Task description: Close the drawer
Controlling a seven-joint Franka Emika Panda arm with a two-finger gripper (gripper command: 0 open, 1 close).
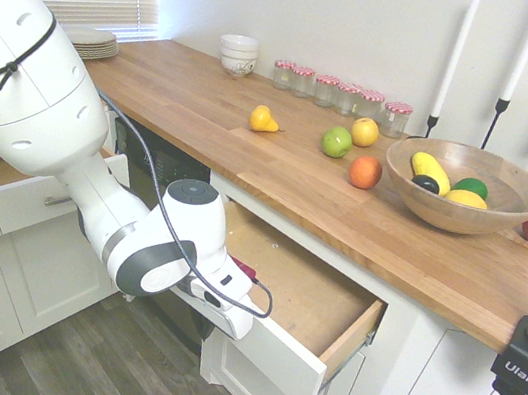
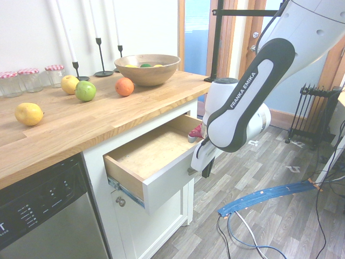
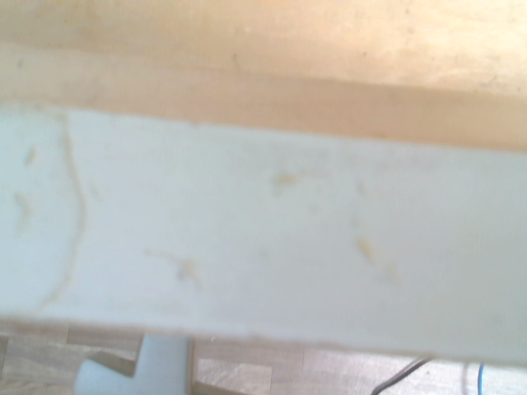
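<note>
Second exterior view: drawer (image 2: 166,182) open, hand (image 2: 207,169) closed at its front.
Push straight in, level, no sideways drag.

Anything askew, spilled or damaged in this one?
Nothing is spilled or tipped over. The one oddity is the white front of the open drawer: up close in the wrist view, it has several small yellowish marks and a wavy line. They could be chips or stains; the blur makes it impossible to tell.

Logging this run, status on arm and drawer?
Fingers shut, down at the drawer front. Drawer open, not yet pushed in. No obstruction visible in its path.
</note>
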